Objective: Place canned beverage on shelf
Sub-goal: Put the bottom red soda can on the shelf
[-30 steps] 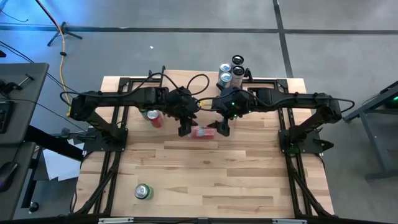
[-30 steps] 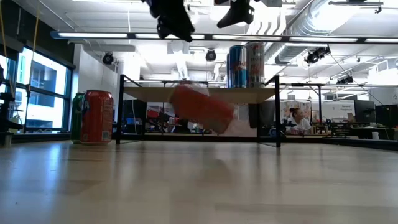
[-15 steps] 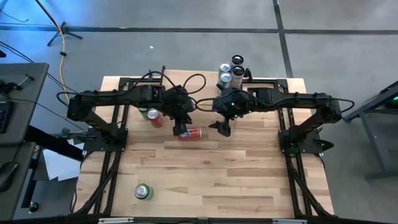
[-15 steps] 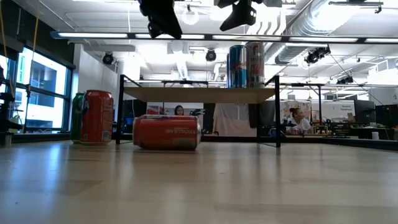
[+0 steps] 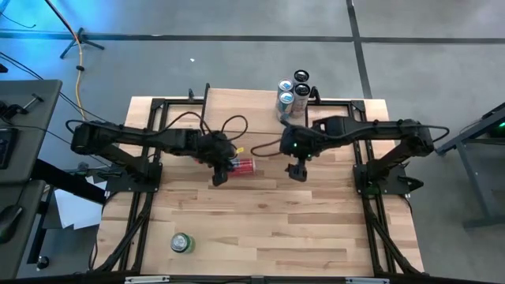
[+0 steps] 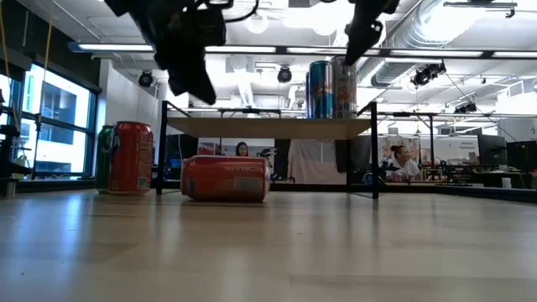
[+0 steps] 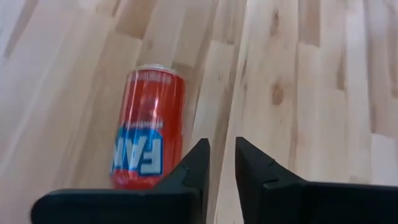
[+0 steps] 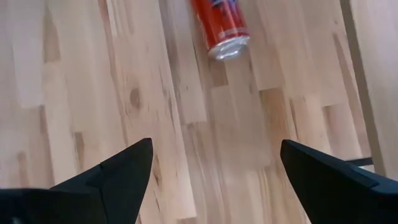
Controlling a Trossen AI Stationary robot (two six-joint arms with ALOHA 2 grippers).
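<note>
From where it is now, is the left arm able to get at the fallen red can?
Probably yes. The red can lies on its side on open tabletop, right beside the left gripper, nothing between them. Its fingers are nearly shut and must open first.

Your desk point(image 5: 316, 229) is pale wood planks on a grey floor point(image 5: 434, 47). Near its front left corner you have a green can point(image 5: 182, 243) standing upright, alone. Off the back left corner, a yellow cable point(image 5: 78, 87) trails across the floor beside a tripod foot point(image 5: 79, 39). Beyond the far edge, a person point(image 6: 401, 159) sits in the room under ceiling ducts point(image 6: 436, 25).
</note>
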